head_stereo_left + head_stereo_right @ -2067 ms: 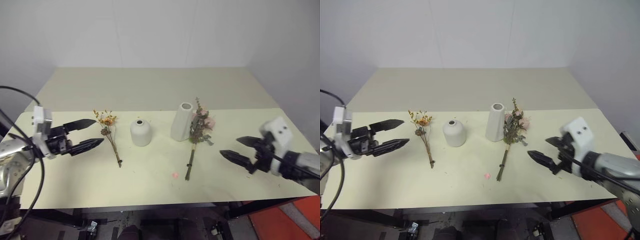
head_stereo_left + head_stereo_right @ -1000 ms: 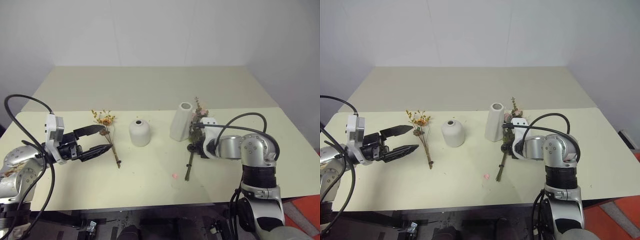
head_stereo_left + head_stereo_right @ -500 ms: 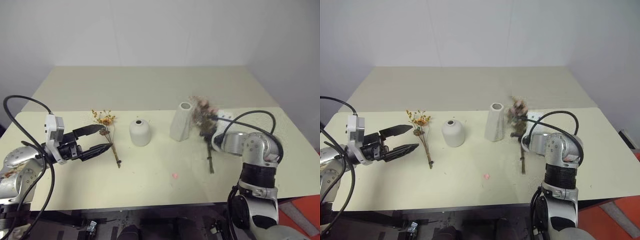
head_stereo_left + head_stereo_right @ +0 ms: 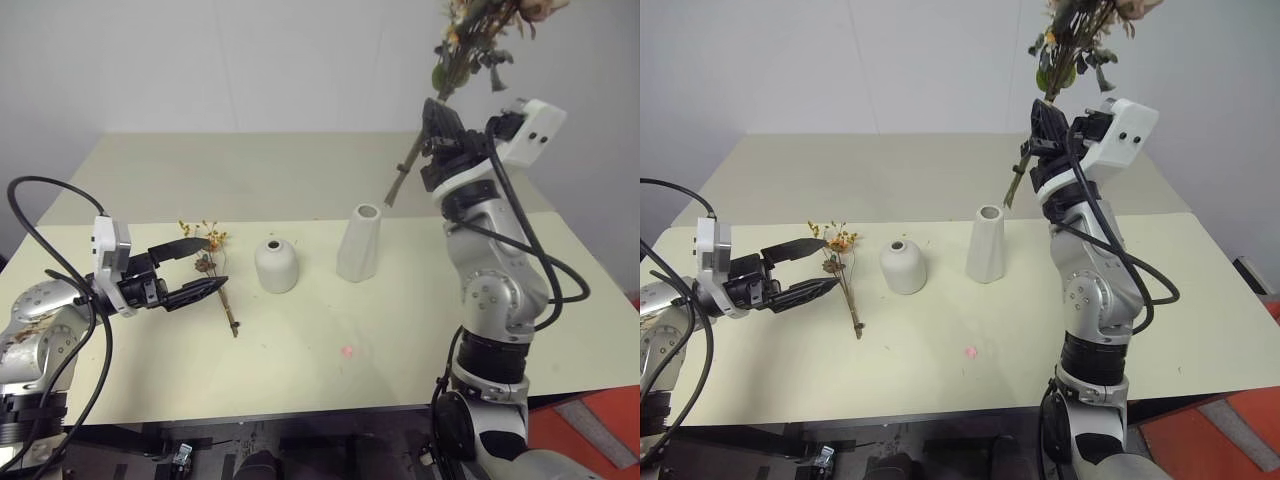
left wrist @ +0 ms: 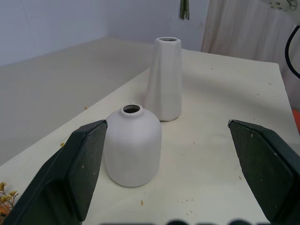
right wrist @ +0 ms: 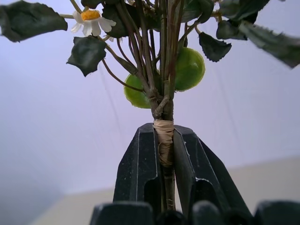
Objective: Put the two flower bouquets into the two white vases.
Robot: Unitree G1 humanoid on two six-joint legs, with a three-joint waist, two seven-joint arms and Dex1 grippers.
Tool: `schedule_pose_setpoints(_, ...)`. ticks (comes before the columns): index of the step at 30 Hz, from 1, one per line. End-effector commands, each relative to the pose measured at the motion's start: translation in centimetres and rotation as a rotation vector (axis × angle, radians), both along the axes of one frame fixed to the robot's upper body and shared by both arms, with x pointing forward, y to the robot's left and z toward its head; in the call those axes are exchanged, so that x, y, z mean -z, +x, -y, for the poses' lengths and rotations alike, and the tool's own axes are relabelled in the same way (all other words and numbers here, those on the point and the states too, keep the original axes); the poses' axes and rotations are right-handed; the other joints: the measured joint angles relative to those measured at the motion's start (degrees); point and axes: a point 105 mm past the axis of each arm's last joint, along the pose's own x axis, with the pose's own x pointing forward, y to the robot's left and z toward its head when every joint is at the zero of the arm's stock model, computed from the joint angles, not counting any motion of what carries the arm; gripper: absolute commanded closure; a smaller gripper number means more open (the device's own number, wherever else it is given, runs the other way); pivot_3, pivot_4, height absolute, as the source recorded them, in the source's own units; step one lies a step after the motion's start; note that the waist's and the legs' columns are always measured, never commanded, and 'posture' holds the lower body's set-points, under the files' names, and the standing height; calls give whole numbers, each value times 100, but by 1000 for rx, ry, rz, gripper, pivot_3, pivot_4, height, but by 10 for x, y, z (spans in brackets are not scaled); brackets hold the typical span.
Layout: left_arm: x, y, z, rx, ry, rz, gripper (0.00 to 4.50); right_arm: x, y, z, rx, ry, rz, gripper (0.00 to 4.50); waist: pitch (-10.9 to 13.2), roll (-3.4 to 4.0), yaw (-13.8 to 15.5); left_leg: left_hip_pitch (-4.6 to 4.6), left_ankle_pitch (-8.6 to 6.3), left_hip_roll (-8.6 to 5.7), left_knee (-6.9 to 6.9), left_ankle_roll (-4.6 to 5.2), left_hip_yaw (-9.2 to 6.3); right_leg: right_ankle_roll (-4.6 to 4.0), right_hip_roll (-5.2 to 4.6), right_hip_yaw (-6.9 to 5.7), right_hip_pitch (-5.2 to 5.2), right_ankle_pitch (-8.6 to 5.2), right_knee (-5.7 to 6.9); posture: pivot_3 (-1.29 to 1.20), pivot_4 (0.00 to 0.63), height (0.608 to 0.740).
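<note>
The right gripper (image 6: 164, 154) has its jaws clamped on the large bouquet (image 4: 470, 40), stems probably hanging just above the tall vase (image 4: 359, 243) at mid-bench. The left gripper (image 4: 195, 268) has its jaws apart beside the small bouquet (image 4: 212, 270).

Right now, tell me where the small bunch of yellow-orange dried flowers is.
The small bunch lies flat on the table, on the robot's left, between the open left gripper and the squat vase.
</note>
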Motion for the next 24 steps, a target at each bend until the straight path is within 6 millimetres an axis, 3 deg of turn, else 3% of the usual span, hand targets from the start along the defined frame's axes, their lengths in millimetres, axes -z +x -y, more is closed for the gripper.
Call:
schedule_pose_setpoints(1,-11,-4,-1,-3,11,47,0,-16,0,-11,-29,4,99,4263,0,0,-3,1,0,0,0,0,0,0,0,0,0,0,1,0,150,740)
schedule_pose_setpoints(7,-11,-11,-7,-32,17,46,0,-4,11,-23,-59,-25,93,4263,1,2,-35,-2,0,2,-6,0,-1,-2,0,0,-5,0,0,0,150,740)
schedule_pose_setpoints(24,-10,-16,-8,-43,15,38,0,1,9,-16,-28,-21,92,4263,3,5,-52,-2,1,-2,-7,-2,-1,-2,-6,-1,-10,0,3,0,150,740)
